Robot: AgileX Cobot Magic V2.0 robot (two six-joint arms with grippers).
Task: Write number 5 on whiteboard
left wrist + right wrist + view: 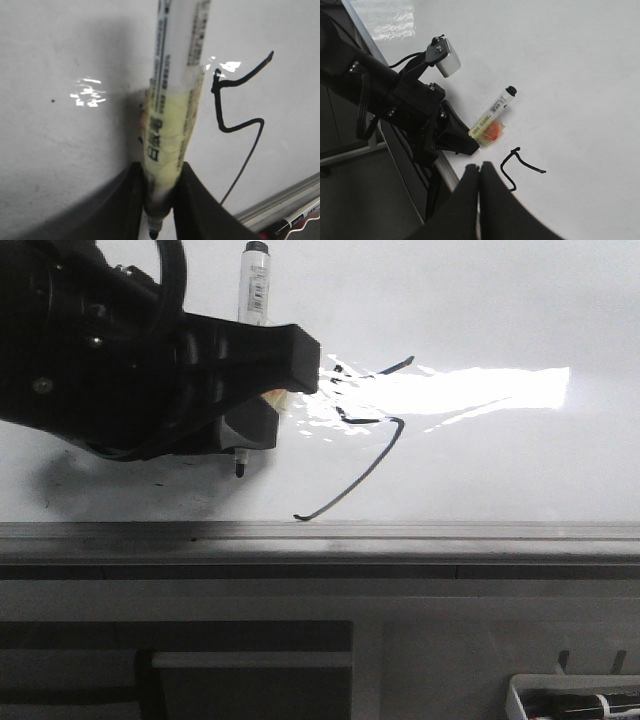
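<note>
Front view: the number 5 (365, 435), drawn in thin black marker strokes, sits near the middle of the large glossy white whiteboard (520, 470). Its short top dash points toward two o'clock, a small vertical stroke drops from the dash's near end, and a long hooked tail sweeps down toward seven o'clock, ending just above the grey aluminium frame edge (420, 532) of the board. A bright band of reflected light lies across the upper part of the figure.

At nine o'clock from the number, close beside it but apart, the black left gripper (245, 455) holds a white-barrelled marker pen (253, 290) upright. The capped end rises above the gripper at twelve o'clock and the dark tip pokes out below, casting a shadow on the board. The left wrist view shows the jaws closed tight on the pen's lower barrel, where a yellowish wrap (167, 120) surrounds it, with the number at three o'clock from the pen.

The right wrist view looks across the board at the pen, the wrap and the left arm. The black right gripper (480, 172) has its two fingers pressed together with nothing between them, their tips well away from the number.

At the front view's five o'clock corner, a white tray (520, 702) holds another marker (590, 705).
</note>
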